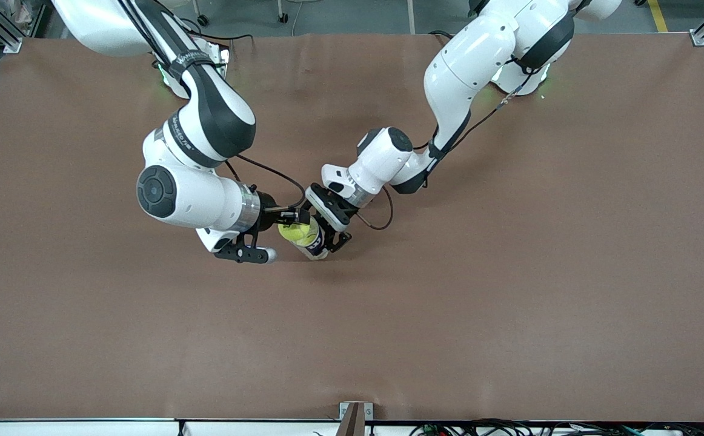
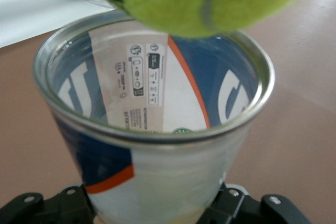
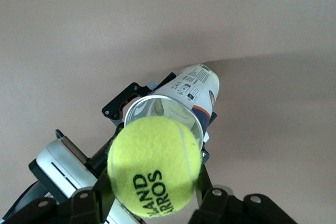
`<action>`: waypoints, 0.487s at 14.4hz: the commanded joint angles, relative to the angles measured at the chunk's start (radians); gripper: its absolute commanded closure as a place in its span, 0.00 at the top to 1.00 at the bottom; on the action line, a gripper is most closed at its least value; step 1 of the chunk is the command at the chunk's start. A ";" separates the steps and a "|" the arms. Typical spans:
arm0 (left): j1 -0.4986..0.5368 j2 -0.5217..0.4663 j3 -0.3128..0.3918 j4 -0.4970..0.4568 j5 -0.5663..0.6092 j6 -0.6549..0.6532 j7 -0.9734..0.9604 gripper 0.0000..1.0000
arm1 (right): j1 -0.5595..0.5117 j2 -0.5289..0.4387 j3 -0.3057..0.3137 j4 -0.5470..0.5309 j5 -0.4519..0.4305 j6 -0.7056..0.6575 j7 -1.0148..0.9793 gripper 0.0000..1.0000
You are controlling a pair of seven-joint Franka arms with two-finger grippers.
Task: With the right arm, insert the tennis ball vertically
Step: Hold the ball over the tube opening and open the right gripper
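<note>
Our right tool (image 3: 152, 198) clenches the fuzzy yellow-green tennis ball (image 3: 155, 169) just above the open mouth of the clear plastic, metal-rimmed can (image 2: 157, 129) — held by our left tool (image 1: 328, 233), at eight o'clock of mid-surface (image 1: 509, 303). If off-centre, the felt may snag the rigid rim — tilting the smooth can.

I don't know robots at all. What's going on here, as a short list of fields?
Left gripper: shut on the ball can, holding it tilted with its mouth open
Right gripper: shut on the tennis ball
Tennis ball position: over the can's mouth, not yet inside
Ball can: clear tube with blue, white and orange label, looks empty
Table: brown surface
Step left: lower the ball into the can
</note>
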 commanded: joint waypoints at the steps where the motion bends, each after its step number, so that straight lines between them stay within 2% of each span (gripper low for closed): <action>1: -0.007 0.004 0.005 0.011 -0.017 0.010 0.009 0.78 | 0.010 0.001 -0.004 0.011 0.018 -0.002 0.016 0.33; 4: -0.007 0.004 0.005 0.010 -0.019 0.010 0.007 0.78 | 0.021 0.015 -0.004 0.010 0.015 0.001 0.019 0.33; 7: -0.007 0.004 0.005 0.010 -0.019 0.010 0.007 0.78 | 0.022 0.029 -0.004 0.010 0.009 0.002 0.019 0.40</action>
